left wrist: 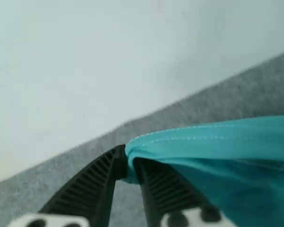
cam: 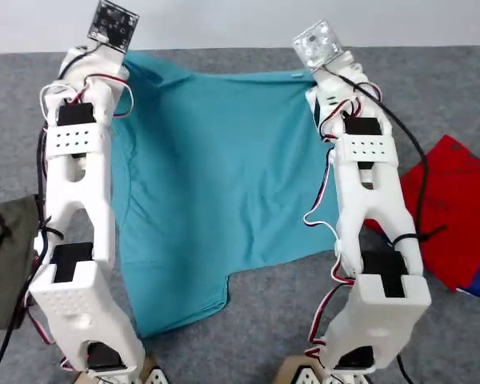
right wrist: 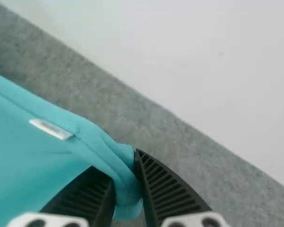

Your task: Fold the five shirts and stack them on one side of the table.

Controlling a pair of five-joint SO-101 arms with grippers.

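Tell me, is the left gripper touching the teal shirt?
Touching. The left wrist view shows the left gripper shut on the edge of the teal shirt.

High view down over table [cam: 264, 320]; wrist views close on shared teal shirt [cam: 216, 184].

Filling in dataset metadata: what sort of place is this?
Probably a lab or workshop bench rig, not a home: grey felt-like table, plain white wall, white left arm and right arm with exposed wiring, teal shirt spread between them, red shirt aside.
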